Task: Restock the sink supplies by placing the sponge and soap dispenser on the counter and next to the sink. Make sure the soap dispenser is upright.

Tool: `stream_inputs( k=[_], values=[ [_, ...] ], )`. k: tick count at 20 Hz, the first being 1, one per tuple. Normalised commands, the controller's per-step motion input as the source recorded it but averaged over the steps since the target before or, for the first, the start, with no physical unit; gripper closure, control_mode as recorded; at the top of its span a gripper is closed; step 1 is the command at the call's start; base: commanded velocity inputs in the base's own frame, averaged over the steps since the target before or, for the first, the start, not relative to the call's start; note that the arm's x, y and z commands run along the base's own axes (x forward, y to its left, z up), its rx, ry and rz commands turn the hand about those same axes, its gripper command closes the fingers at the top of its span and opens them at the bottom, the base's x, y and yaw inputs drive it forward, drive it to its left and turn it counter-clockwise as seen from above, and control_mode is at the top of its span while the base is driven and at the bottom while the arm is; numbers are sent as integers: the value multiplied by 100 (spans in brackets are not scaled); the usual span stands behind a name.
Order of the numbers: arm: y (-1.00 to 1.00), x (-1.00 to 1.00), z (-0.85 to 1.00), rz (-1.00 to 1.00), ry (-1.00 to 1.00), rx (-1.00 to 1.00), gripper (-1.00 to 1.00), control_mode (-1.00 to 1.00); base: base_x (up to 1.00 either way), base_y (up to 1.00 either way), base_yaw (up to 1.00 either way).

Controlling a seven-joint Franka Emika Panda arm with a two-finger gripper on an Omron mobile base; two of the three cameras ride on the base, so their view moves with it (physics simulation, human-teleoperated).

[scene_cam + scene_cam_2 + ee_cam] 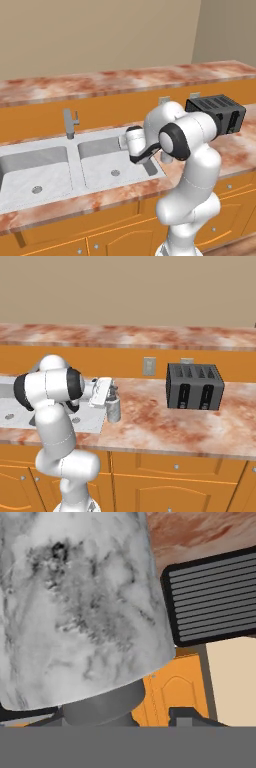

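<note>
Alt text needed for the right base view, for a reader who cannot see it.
The white arm's pincer is at an upright soap dispenser standing on the marbled counter just right of the sink. A black toaster sits further right.

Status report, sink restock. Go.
Gripper at soap dispenser, grip unclear. Dispenser upright on counter, right of sink. Toaster stands apart, nothing blocking.

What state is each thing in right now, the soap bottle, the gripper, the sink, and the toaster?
soap dispenser: upright on the counter, beside the sink
gripper: around the dispenser's top, grip unclear
sink: both basins empty
toaster: upright, slots empty
</note>
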Motion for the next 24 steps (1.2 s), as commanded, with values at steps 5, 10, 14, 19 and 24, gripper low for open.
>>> stream_inputs(
  k=[5,10,14,19,24],
  values=[
    [6,0,0,-1,0,0,-100,-100,0,0,0],
    [14,-2,12,-4,0,0,-100,-100,0,0,0],
    [23,-25,30,-7,-1,0,-100,-100,0,0,0],
    [41,-67,43,-12,-16,0,-100,-100,0,0,0],
    [6,-94,13,-3,-29,9,-100,-100,0,0,0]
  ],
)
